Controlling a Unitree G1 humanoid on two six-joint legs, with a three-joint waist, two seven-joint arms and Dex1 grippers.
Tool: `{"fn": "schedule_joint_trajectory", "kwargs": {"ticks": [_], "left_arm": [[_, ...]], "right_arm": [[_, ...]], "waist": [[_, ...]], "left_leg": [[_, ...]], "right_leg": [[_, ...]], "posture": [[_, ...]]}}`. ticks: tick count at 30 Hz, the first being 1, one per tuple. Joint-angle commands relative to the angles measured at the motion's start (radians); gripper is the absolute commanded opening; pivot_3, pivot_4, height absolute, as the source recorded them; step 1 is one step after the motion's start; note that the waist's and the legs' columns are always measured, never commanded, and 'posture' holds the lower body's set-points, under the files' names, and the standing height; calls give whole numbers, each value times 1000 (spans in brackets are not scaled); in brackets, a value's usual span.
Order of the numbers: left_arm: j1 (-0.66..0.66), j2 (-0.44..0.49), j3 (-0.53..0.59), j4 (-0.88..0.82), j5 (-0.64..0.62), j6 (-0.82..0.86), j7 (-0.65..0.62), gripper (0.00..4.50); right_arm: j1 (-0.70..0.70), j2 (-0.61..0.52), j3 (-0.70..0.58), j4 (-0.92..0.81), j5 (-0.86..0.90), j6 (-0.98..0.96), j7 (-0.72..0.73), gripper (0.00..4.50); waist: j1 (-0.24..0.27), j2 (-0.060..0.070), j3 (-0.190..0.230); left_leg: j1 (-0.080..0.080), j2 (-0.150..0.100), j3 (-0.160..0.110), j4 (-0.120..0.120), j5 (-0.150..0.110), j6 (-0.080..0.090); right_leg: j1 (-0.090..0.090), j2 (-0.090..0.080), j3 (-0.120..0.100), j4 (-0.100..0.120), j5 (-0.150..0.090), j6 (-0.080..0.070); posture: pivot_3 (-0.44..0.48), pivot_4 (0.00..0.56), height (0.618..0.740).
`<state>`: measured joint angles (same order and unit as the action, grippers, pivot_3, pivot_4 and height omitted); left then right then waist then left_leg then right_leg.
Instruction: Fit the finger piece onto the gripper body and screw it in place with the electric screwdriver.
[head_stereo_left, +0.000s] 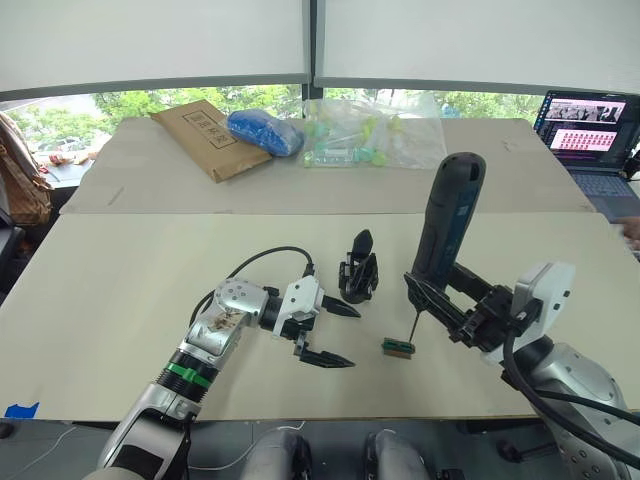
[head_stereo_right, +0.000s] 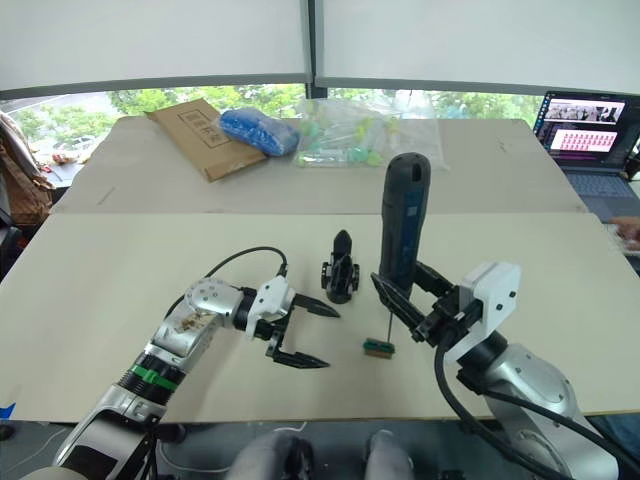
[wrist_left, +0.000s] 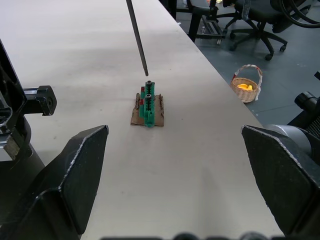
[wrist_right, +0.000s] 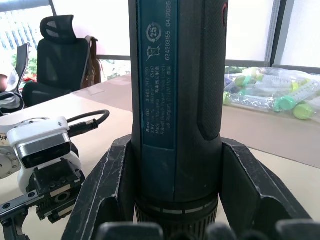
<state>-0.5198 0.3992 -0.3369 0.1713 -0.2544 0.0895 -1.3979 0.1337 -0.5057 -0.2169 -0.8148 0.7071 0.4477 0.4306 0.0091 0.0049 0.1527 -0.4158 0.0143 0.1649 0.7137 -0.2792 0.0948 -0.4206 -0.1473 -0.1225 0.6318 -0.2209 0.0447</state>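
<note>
Right gripper clamps the electric screwdriver; left gripper gapes; gripper body perhaps part-hidden.

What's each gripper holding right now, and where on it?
The right gripper clamps the electric screwdriver around its lower casing, just above the bit. The left gripper is open, holding nothing.

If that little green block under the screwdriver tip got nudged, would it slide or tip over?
The green block looks small and probably light, so it would likely slide. It lies long and low on a brown pad, so a push from the screwdriver bit probably wouldn't topple it.
</note>
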Motion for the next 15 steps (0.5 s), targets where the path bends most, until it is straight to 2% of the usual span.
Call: {"fn": "schedule_joint_trajectory", "kwargs": {"ticks": [1,15], "left_arm": [[-20,-4,3,-8,-2,-13,-3,4500],[-23,-3,2,-3,0,-20,-4,4500]], "right_arm": [[-20,-9,-18,-42,0,-20,-10,1903],[13,4,-2,-37,-28,-35,-3,1903]], "waist": [[0,0,0],[0,0,0]], "left_leg": [[0,0,0,0,0,0],[0,0,0,0,0,0]], "right_leg": [[0,0,0,0,0,0],[0,0,0,0,0,0]], "posture": [[0,150,732],[0,150,732]]}}
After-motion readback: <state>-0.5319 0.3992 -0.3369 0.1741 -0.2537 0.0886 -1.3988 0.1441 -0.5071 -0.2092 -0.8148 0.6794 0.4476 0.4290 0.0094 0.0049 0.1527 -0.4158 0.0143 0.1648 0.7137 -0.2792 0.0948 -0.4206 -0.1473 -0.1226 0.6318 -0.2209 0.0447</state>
